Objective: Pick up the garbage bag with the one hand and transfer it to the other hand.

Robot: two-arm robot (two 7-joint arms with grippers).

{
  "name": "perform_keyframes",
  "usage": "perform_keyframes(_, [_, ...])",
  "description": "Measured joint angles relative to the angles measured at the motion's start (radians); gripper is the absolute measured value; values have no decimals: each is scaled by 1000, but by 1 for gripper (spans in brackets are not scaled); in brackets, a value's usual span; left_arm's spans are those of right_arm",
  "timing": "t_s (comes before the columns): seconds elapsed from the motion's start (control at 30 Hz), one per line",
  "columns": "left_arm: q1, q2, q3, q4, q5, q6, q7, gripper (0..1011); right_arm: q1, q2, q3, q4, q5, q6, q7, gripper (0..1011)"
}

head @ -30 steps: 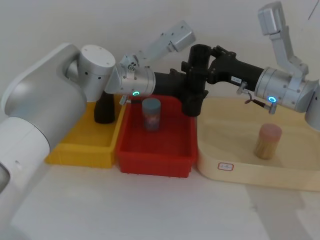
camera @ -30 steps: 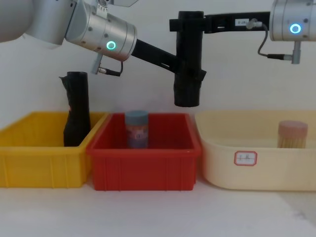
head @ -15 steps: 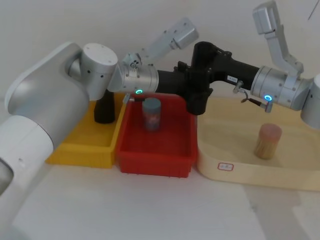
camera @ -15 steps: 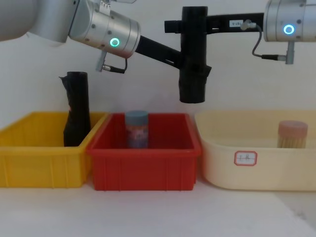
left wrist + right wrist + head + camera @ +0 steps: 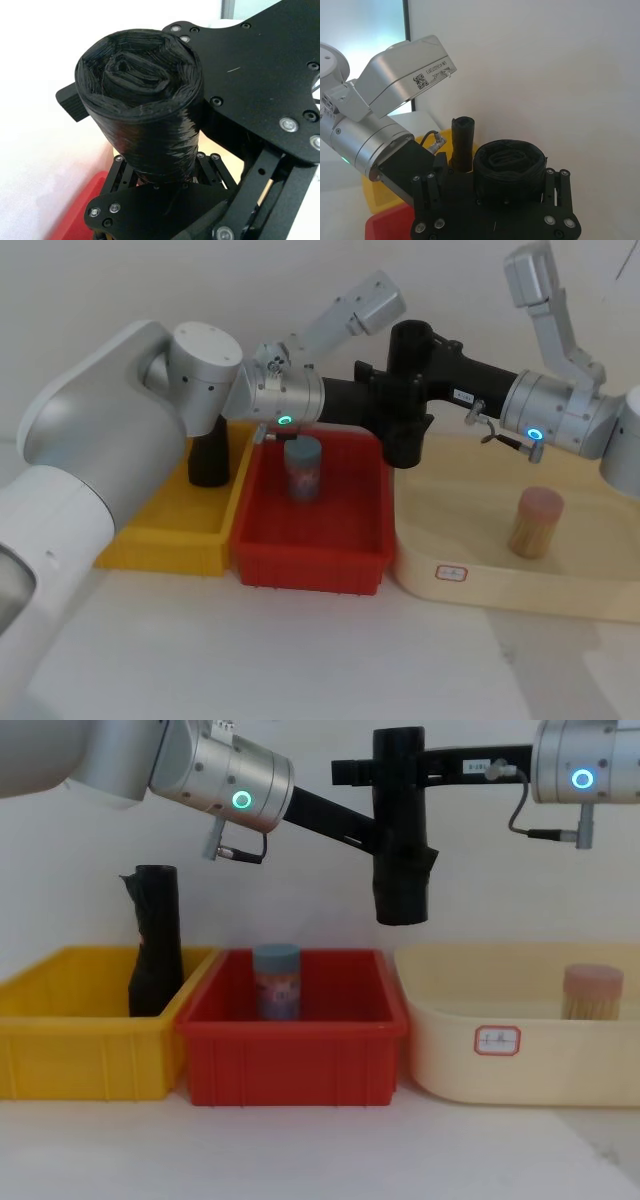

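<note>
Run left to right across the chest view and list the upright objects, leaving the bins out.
Black roll with a ragged flap → blue-capped jar → garbage bag, aloft in the left gripper with the right gripper at its top → tan cylinder.

Glossy plastic garbage bag [image 5: 150, 135], finely ridged

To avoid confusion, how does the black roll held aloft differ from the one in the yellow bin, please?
The garbage bag is held aloft by the left gripper; the other roll stands in the yellow bin. The garbage bag's top is flat; the other roll's has a flap. Both are black.
</note>
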Motion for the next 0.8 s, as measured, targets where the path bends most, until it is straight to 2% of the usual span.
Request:
perform_keyframes(0.23, [-3, -3, 1, 3, 1, -1, -2, 436, 2, 0, -2, 2, 1, -3, -2, 992])
perform_keyframes(0.4, [-4, -5, 1, 5, 1, -1, -4, 436, 2, 0, -3, 3, 2, -4, -4, 911])
perform_keyframes(0.47, [-4, -5, 1, 5, 1, -1, -4, 436, 3, 0, -3, 3, 2, -4, -5, 813])
perform_keyframes(0.8, [-5, -7, 1, 6, 1, -1, -6, 436, 3, 0, -4, 4, 2, -5, -6, 745])
